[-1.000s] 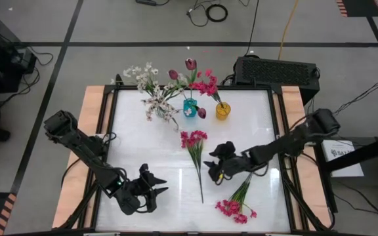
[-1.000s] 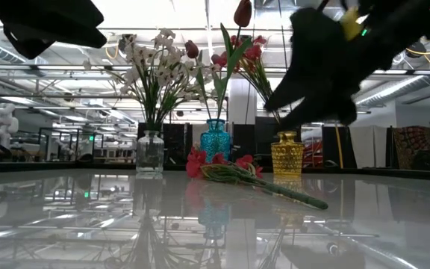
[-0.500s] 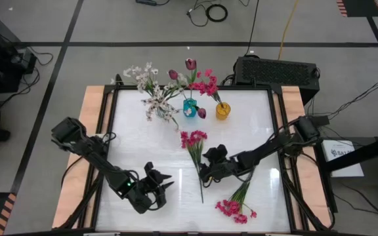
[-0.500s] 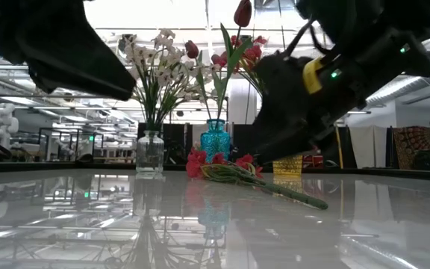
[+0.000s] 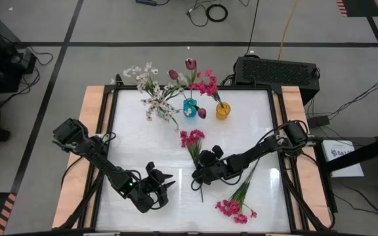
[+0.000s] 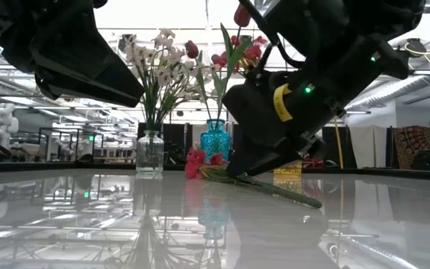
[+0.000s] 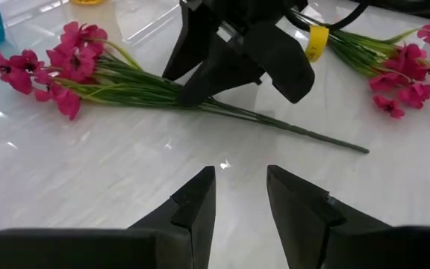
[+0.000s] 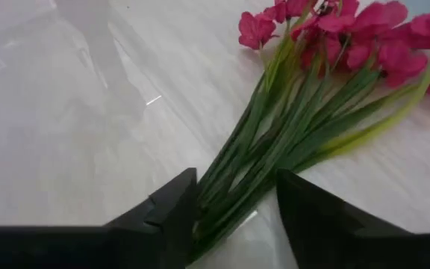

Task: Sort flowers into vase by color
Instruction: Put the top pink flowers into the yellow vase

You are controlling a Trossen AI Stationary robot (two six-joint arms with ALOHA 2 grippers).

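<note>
A magenta-pink sprig [image 5: 193, 140] lies flat on the white table's middle, its green stem [image 8: 263, 142] pointing toward the near edge. My right gripper [image 5: 197, 173] is low over that stem, open, one finger on either side of the leafy bundle [image 8: 234, 183]. A second magenta sprig [image 5: 237, 204] lies at the near right. My left gripper [image 5: 164, 185] hangs open above bare table at the near left-centre, aimed at the first sprig [image 7: 73, 56]. White blossoms [image 5: 146, 82] stand in a clear vase [image 6: 149, 153], maroon tulips [image 5: 190, 64] in a blue vase [image 5: 189, 109], magenta clusters [image 5: 207, 85] in a yellow vase [image 5: 222, 111]. My right gripper comes at the stem slanting down from the table's right, its fingers across the leafy part below the blossoms. One finger [image 8: 178, 213] stands right at the edge of the leaves; bare table shows beside the other. Whether either finger touches the leaves I cannot tell.
The three vases stand in a row at the far middle of the table. Wooden strips [image 5: 90, 131] edge the table left and right. A black box [image 5: 275, 71] sits behind the far right corner. Bare tabletop lies at the left and far right.
My right gripper has come down and toward the table's left, from beside the second sprig to low over the middle sprig's stem. My left gripper has sunk a little. Both sprigs lie where they were.
</note>
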